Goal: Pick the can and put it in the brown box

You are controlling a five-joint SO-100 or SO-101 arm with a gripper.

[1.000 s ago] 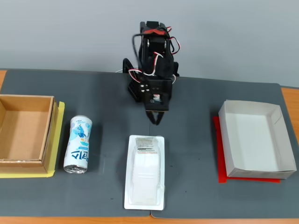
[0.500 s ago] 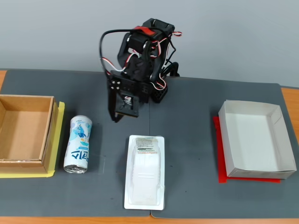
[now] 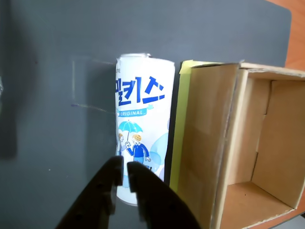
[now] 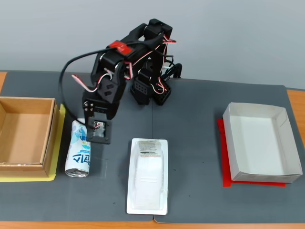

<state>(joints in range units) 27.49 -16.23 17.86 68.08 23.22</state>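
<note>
I have the tool (image 3: 123, 174) hanging over the near end of the can (image 3: 141, 125), and in the wrist view its two fingers sit almost together, nothing between them. So nothing is gripped yet.

The can (image 4: 79, 149) lies on its side on the dark desk (image 4: 200, 114), lengthwise alongside the brown box (image 4: 25, 137), just beside the box's near wall. In the fixed view it is at the left, with the arm bent over its upper end.

That closeness matters, I think: a finger going down on the box side has little room, so I would open the fingers across the can's narrow width and come down carefully. The box sits on a yellow sheet (image 4: 28, 178), which probably marks its spot. It is empty, with low walls, so the lift should only need to be small.

The white blister tray (image 4: 148, 175) and the white rectangular box (image 4: 261, 141) on its red sheet lie well apart to the right, out of my path.
</note>
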